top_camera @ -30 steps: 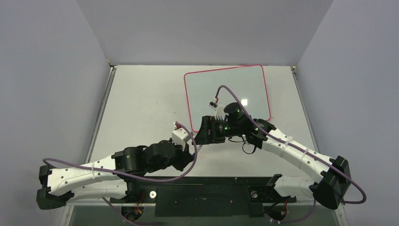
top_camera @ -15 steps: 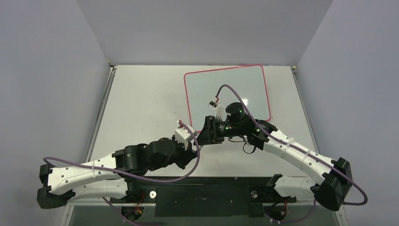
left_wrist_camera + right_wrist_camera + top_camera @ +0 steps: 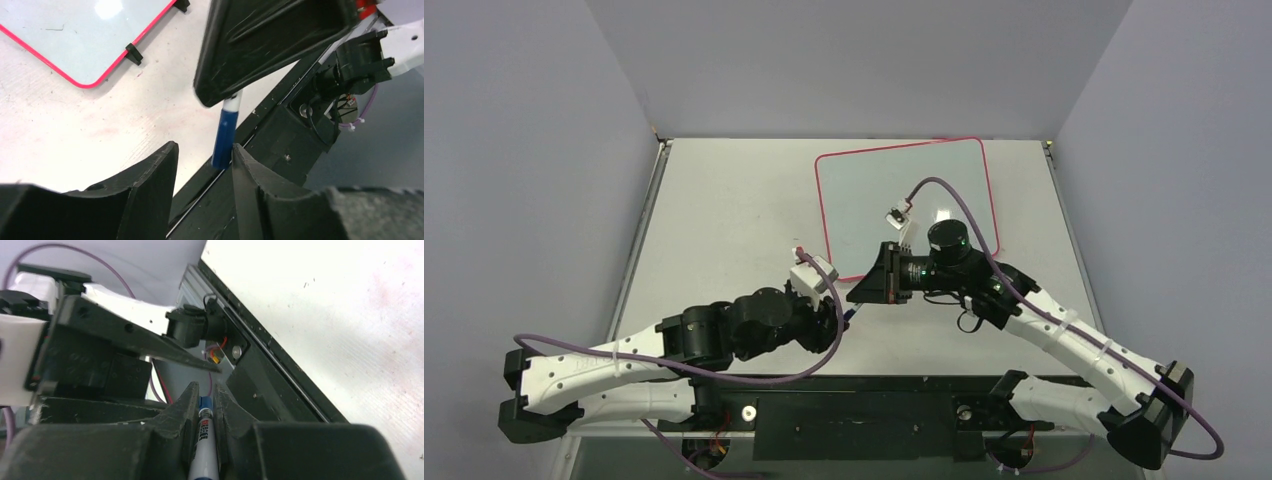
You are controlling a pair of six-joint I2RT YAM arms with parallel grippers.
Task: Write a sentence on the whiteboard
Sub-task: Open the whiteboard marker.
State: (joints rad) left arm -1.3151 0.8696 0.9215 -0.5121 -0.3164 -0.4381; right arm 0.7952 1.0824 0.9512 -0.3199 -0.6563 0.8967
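1. Right gripper point(image 3: 206, 396) clamped shut on a white marker point(image 3: 204, 437) with blue cap point(image 3: 224, 135).
2. Left gripper point(image 3: 202, 157) jaws stand apart, the cap end between them.
3. Whiteboard point(image 3: 894, 180) lies flat on the table point(image 3: 724, 220), at the back, just right of centre.

The whiteboard point(image 3: 904, 195) is glossy pale grey-white with a thin red-pink rim and small black clips point(image 3: 133, 52), and the table point(image 3: 724, 220) is matte off-white with faint pinkish smudges. The marker point(image 3: 224, 135) has a dark blue end and a white barrel printed with small red and black lettering, and the left gripper point(image 3: 202, 155) and right gripper point(image 3: 206, 392) are both black. The left arm point(image 3: 594, 370) and right arm point(image 3: 1074, 345) are white with black joints, the cables point(image 3: 764, 380) purple, the walls point(image 3: 524, 150) pale lavender-grey
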